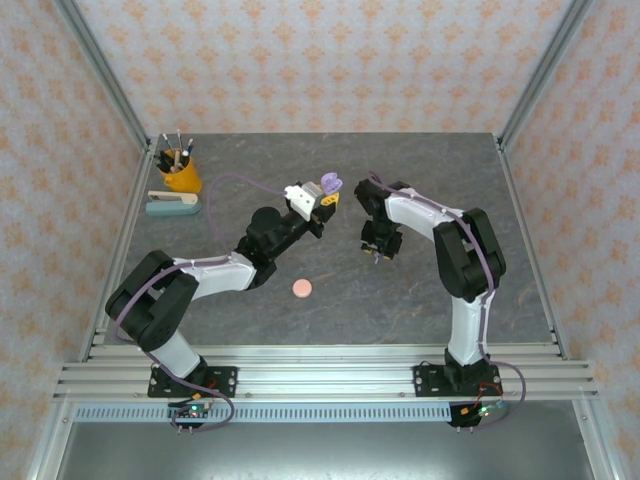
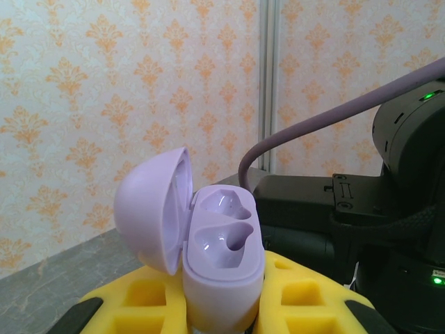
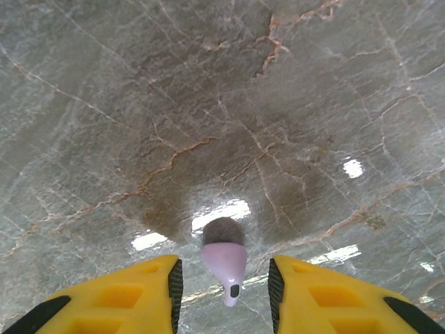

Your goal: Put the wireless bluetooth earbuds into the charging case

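1. Right claw (image 3: 222,296) is pointing down at the table (image 3: 208,104), its yellow fingers (image 3: 139,296) standing part open and gripping nothing
2. A purple earbud (image 3: 224,264) is sitting between those fingers with a gap showing on each side; its dark tip is pointing away from the camera and its stem toward it, and it is looking to be resting on the table
3. Left claw (image 2: 222,309) is clamping the base of the case (image 2: 222,271), its fingers pressing tight against the sides
4. The case is standing upright in that grip, with its lid (image 2: 149,209) hanging open to the left and its two wells facing the camera, well apart from the earbud
5. Behind the case the right arm (image 2: 410,139) and a purple cable (image 2: 334,118) are crossing in front of the wall (image 2: 104,104)
6. From above, a pink disc (image 1: 301,289) is lying on the table between the arms, nearer the bases than either claw
7. Beyond it the right claw is hanging to the right, while the left claw is holding the case up farther back
8. A cup (image 1: 181,178) of pens and a stapler (image 1: 170,203) are sitting at the far left
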`<action>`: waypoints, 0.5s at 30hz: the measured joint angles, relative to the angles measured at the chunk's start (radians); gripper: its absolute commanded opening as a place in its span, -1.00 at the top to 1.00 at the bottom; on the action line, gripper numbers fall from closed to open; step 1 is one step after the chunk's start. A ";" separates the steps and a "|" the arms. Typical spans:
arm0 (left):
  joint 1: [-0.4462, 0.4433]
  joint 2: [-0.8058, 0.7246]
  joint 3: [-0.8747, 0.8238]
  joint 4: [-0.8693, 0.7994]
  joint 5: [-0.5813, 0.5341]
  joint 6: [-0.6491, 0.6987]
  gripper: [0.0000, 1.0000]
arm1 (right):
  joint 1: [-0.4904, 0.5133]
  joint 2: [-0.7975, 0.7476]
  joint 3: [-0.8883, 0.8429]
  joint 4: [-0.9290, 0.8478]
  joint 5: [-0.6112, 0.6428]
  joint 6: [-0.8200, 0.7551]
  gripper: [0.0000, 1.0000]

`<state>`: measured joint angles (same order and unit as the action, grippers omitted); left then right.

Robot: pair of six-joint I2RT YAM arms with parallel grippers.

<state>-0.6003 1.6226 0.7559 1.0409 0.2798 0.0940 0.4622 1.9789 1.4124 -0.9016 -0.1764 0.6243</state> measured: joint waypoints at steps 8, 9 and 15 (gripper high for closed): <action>0.000 0.000 0.000 0.001 0.000 -0.002 1.00 | 0.000 0.015 0.002 0.000 -0.004 0.004 0.29; 0.000 0.000 0.000 0.001 0.000 -0.004 1.00 | 0.000 0.017 0.004 0.000 -0.003 0.004 0.29; 0.000 0.000 0.000 0.002 0.000 -0.011 1.00 | 0.000 0.032 0.008 0.001 -0.004 0.004 0.34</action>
<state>-0.6003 1.6230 0.7559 1.0424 0.2798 0.0826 0.4622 2.0113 1.4204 -0.9005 -0.1806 0.6285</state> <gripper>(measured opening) 0.192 0.338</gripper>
